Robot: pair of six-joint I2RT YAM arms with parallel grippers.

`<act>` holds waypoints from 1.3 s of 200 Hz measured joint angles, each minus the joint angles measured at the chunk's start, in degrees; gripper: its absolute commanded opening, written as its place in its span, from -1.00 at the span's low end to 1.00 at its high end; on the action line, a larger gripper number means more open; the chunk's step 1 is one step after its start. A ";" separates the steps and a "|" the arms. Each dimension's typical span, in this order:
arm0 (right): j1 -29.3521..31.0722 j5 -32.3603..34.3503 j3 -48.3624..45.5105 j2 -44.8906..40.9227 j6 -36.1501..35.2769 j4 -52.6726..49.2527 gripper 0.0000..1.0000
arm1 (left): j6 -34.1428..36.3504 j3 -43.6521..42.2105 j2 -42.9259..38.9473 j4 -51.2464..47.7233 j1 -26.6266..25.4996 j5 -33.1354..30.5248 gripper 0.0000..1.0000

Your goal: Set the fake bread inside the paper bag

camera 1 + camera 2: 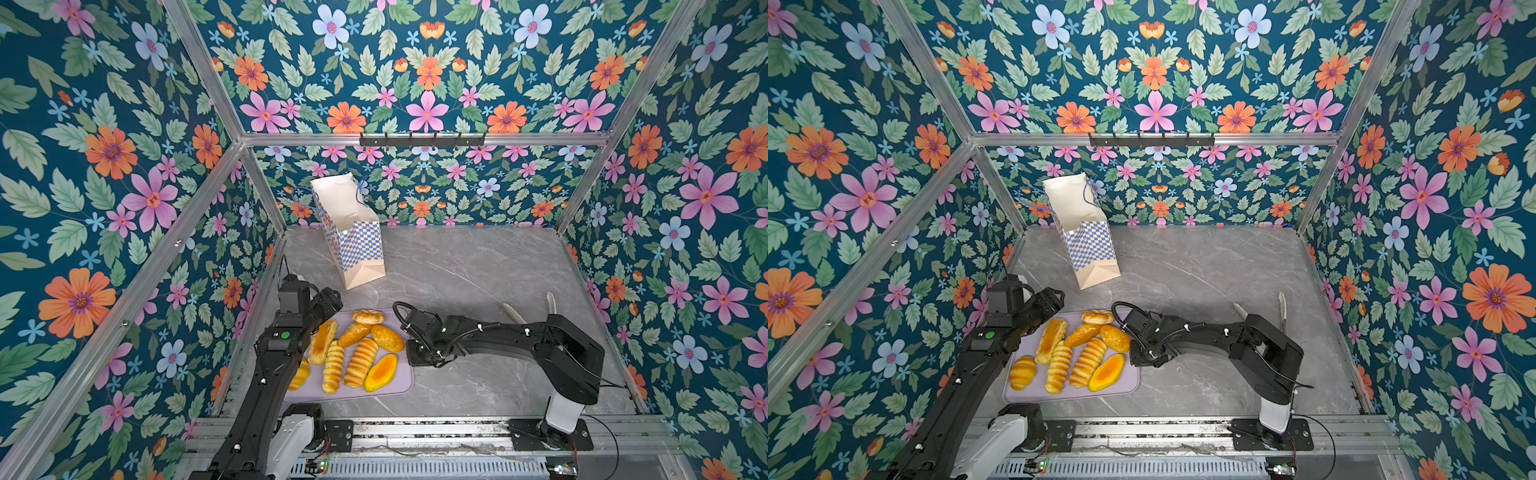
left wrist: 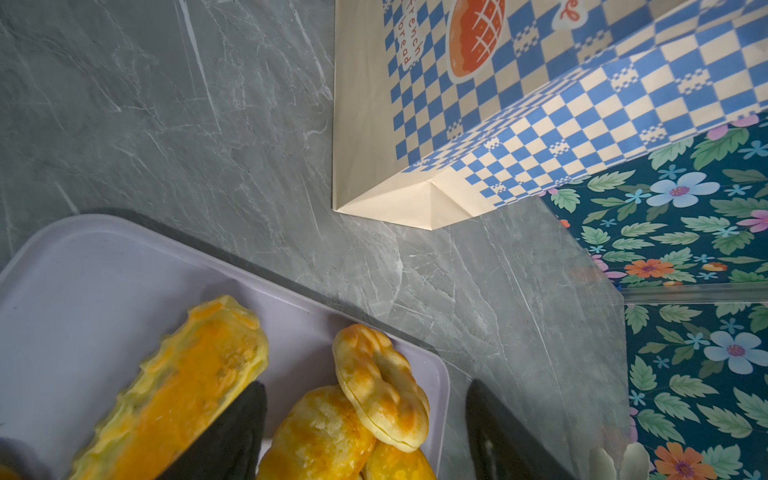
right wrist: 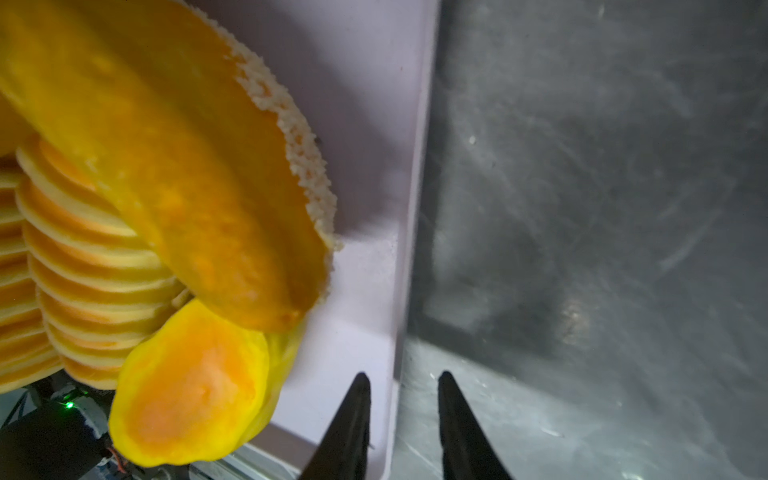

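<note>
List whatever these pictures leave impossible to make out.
- Tall cream paper bag, both top views: its own walls hide the bottom, so contents unknown.
- Golden croissant, a top view: left arm covers half.
- Right hand, both top views: hidden under its own wrist.
- Left hand, left wrist view: frame edge cuts its fingers off.

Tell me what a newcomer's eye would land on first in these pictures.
The loud floral wallpaper covers every wall in both top views. Next comes the heap of glossy golden fake bread on the lilac tray at the near left of the table, and the paper bag with its blue checks standing farther back, mouth open.
</note>
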 measured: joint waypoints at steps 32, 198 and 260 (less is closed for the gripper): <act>0.79 1.53 0.48 0.66 0.42 -0.39 -0.48 | 0.00 -0.09 -0.68 -0.33 0.00 -1.25 0.55; 1.66 4.46 -0.46 2.49 2.21 2.51 -0.77 | 0.04 0.92 -1.81 -1.44 0.15 -4.00 0.57; 0.37 7.06 -3.41 -0.68 2.93 0.96 -1.00 | 0.02 1.73 -1.55 -1.97 0.15 -4.02 0.57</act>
